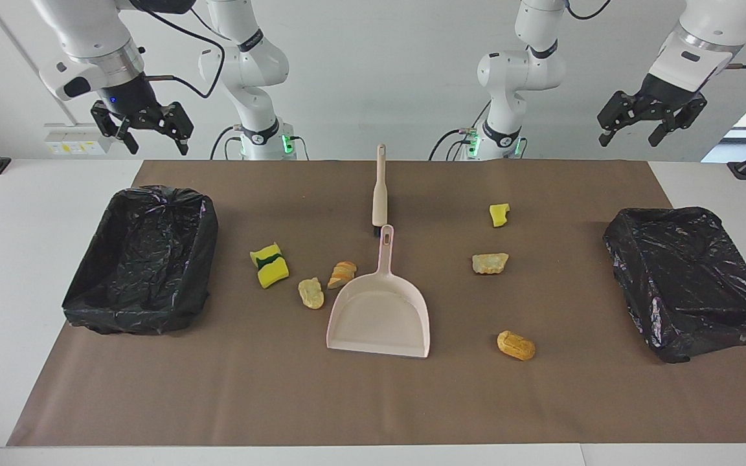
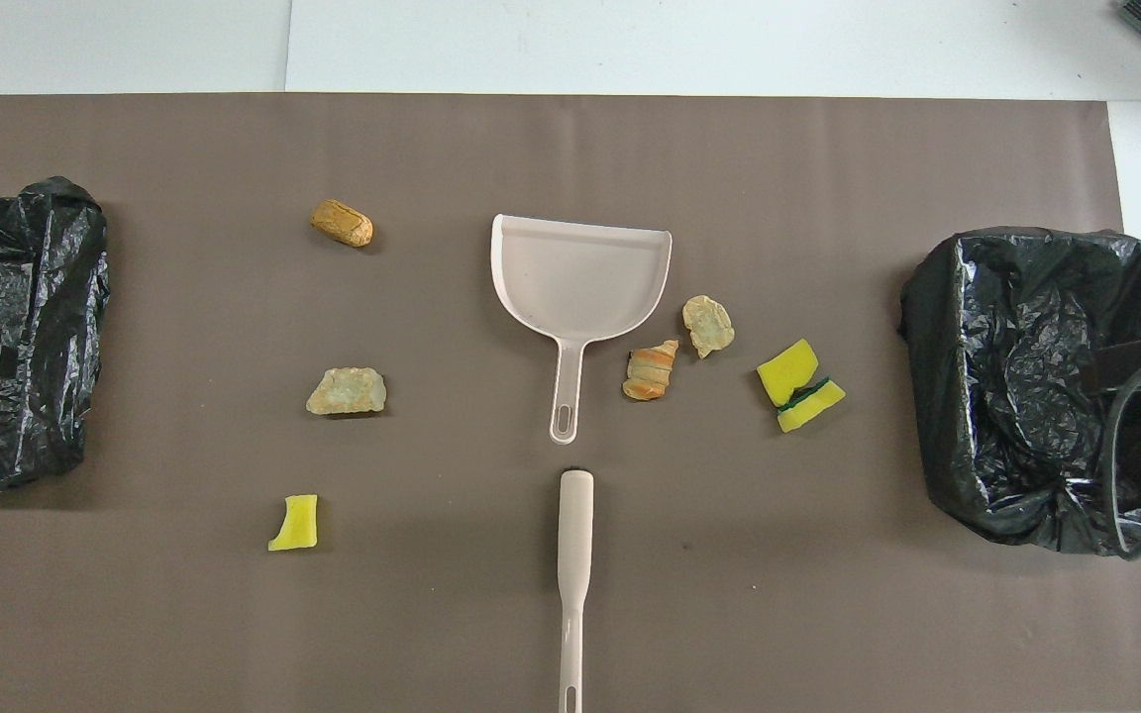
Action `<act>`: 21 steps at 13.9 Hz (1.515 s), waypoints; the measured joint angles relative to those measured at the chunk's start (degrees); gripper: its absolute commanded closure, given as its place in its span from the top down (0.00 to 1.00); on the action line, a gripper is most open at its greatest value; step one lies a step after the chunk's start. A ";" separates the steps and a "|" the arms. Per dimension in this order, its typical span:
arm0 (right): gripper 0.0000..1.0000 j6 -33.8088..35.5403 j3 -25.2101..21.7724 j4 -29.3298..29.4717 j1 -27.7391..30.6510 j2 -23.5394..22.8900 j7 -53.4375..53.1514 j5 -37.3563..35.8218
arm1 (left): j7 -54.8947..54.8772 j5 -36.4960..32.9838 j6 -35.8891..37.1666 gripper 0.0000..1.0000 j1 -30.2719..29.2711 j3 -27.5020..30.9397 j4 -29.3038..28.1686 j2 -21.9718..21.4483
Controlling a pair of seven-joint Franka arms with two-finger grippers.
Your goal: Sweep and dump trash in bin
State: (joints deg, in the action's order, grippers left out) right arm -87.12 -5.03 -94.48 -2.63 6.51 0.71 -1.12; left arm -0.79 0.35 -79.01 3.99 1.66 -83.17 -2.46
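In the facing view, the right hand (image 1: 150, 127) hangs open at upper left, above a black-lined bin (image 1: 143, 259). Mid-frame, scraps (image 1: 269, 265) lie loose on the brown surface (image 1: 373, 401) on both sides of the dustpan (image 1: 379, 310), with the brush (image 1: 379, 188) just above its handle. At right sits another bin (image 1: 690, 278), under the open left hand (image 1: 632, 125).

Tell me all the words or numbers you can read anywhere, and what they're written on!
No words or numbers can be read here.
The dustpan, the brush, the sponge and foam scraps and both black bin bags carry no writing.
The yellow stickers on the wall socket strip near the right gripper are too small to read.
The dark bands on the arms are too small too.
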 measured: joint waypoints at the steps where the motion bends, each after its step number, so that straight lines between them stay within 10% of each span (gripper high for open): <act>1: 1.00 -0.92 0.00 -0.01 -1.41 -0.50 -0.96 0.04 | 0.00 0.00 0.01 1.00 0.00 0.00 0.00 0.00; 8: 1.00 -12.32 1.52 2.91 -15.09 -13.37 -21.57 0.57 | -0.31 0.03 -0.05 1.00 0.71 -1.25 -2.89 -1.30; 13: 1.00 -17.84 2.67 11.28 -19.03 -27.80 -29.56 3.22 | 2.33 0.11 -5.86 1.00 13.14 -2.49 -23.91 -11.98; 21: 1.00 -19.67 2.62 12.66 -19.91 -30.81 -29.56 4.27 | 17.43 3.87 -23.61 1.00 36.84 -3.04 -49.49 -22.08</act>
State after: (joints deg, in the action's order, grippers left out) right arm -106.79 -2.41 -81.82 -22.54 -24.30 -28.84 3.15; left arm 16.64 4.23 -102.61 40.83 -1.38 -132.66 -24.55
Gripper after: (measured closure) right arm 0.000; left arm 0.000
